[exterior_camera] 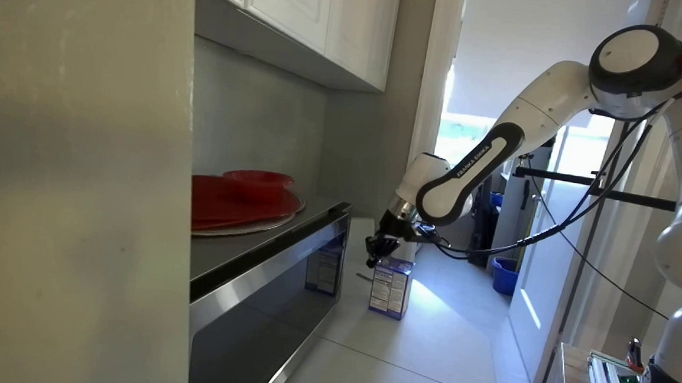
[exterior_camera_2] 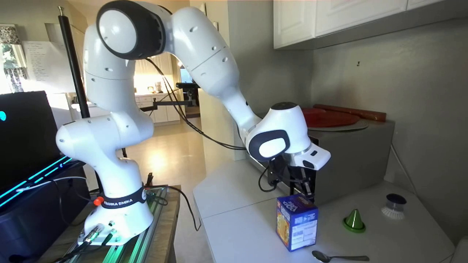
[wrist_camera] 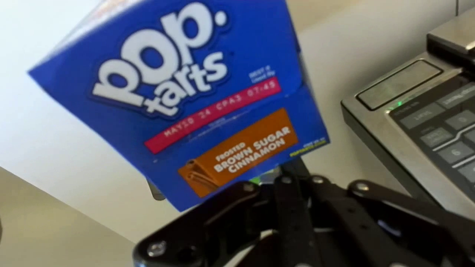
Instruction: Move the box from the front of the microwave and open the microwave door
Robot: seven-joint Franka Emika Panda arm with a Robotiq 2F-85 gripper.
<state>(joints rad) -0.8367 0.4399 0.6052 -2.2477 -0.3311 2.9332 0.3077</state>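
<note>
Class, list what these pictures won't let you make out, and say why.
In an exterior view: the near end of the microwave, behind the foreground wall.
In an exterior view: side print on the box, too small.
In an exterior view: writing on the whiteboard, too small.
In the wrist view: the rest of the keypad, cut off by the right edge.

Spoon [exterior_camera_2: 323,256], green cone [exterior_camera_2: 354,222], brush [exterior_camera_2: 395,206].

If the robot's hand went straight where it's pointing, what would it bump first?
Probably the white countertop: the hand seems to point down just past the edge of the box. It might brush the box first, though; depth is unclear.
</note>
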